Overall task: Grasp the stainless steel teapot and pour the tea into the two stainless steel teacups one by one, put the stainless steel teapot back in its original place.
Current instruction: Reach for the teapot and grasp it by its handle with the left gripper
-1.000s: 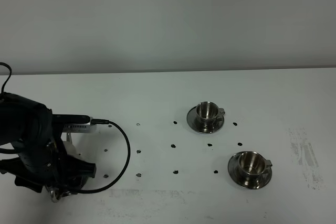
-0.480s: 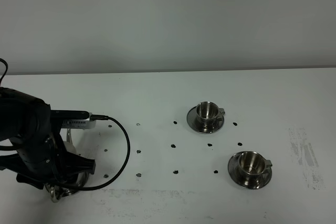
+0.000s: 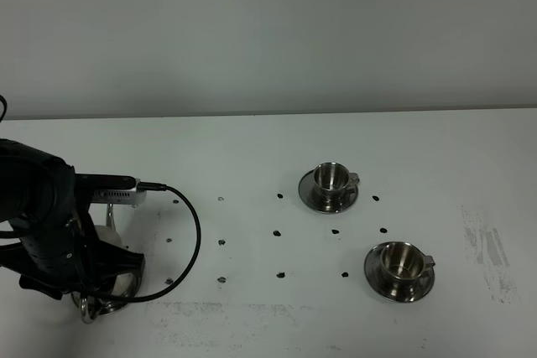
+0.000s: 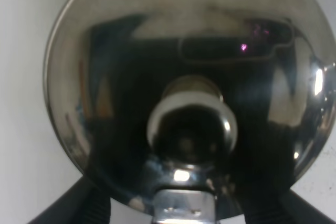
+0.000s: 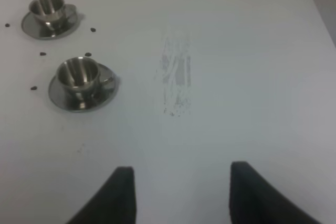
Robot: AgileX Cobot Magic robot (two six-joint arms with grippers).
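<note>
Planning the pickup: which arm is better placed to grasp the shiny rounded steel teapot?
Left. The left gripper hangs directly over the teapot, straddling its handle; the right gripper is on the steel teacups' side.

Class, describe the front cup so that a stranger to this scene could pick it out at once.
On the right half of the white table, two steel cups stand on saucers. The front cup is the one nearest the grey scuff; the other cup sits farther back and to the left.
</note>
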